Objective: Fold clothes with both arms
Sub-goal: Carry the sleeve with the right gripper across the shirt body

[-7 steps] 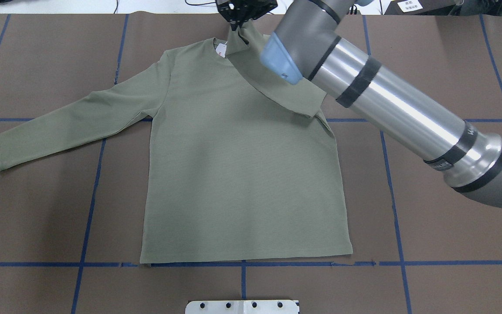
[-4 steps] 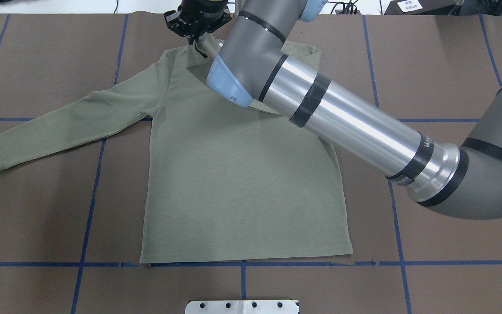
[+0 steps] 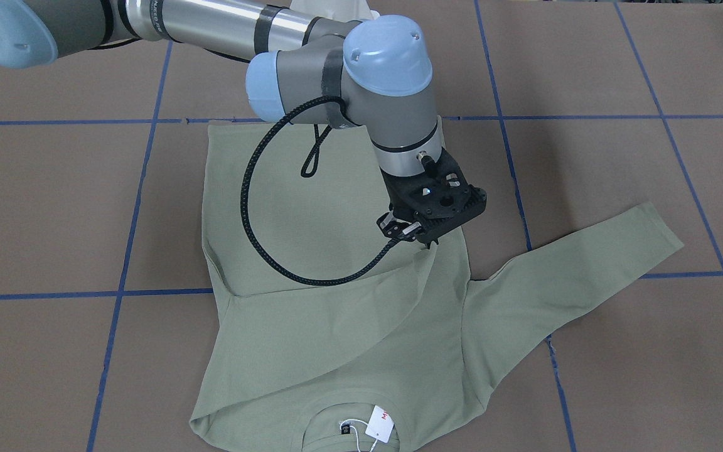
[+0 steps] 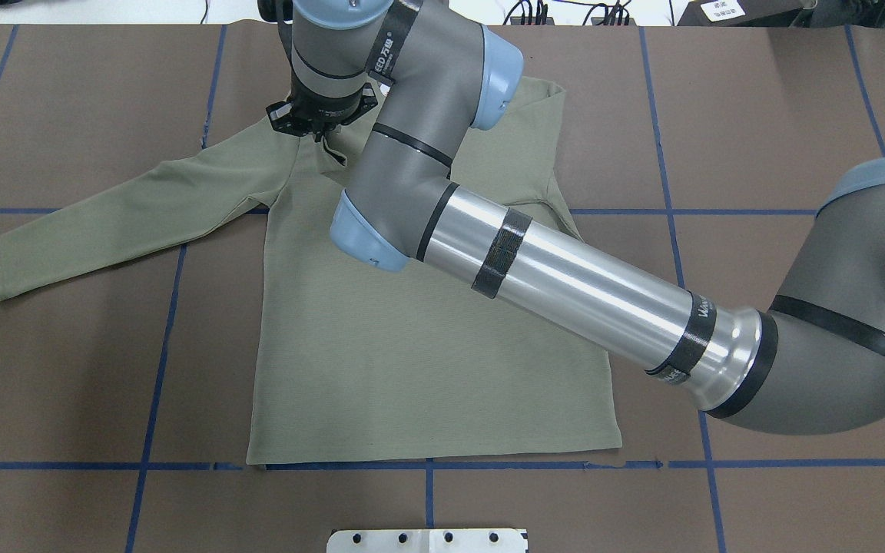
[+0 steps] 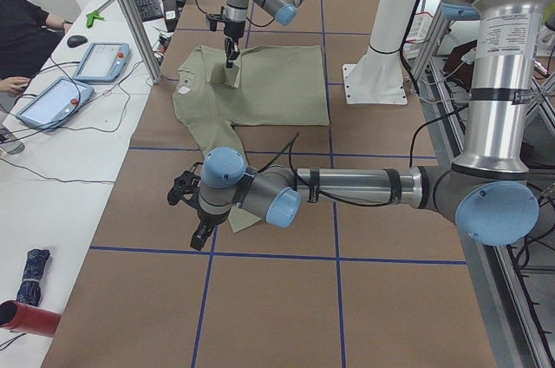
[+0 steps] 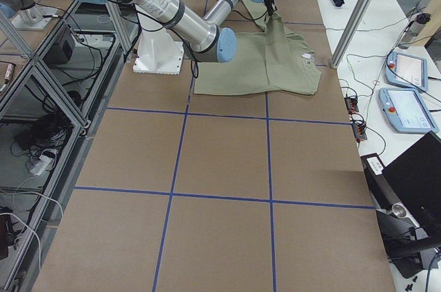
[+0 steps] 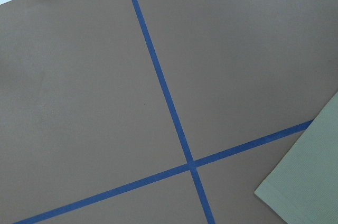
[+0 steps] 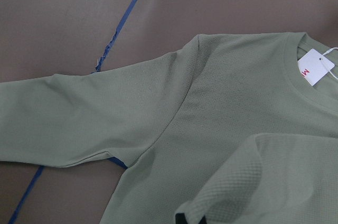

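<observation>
The pale sage-green shirt (image 4: 412, 361) lies flat on the brown table, collar away from the robot. Its white hang tag (image 3: 380, 425) sits at the collar. My right gripper (image 4: 319, 138) is shut on the cuff of the shirt's right sleeve, which is drawn across the chest and held just above the left shoulder; the front-facing view shows the pinch (image 3: 429, 243). The left sleeve (image 4: 104, 223) lies stretched out. My left gripper (image 5: 198, 231) hovers beyond that sleeve's cuff (image 7: 311, 182); I cannot tell whether it is open or shut.
The white pedestal base (image 4: 427, 540) stands at the near table edge. Blue tape lines (image 4: 158, 361) grid the brown surface. Two teach pendants (image 5: 100, 60) and an operator (image 5: 17, 38) are along the far side. A red cylinder (image 5: 26, 320) lies there.
My right gripper has carried the sleeve cuff leftward and a little toward the robot, from the collar to the left shoulder. The sleeve now drapes across the chest.
</observation>
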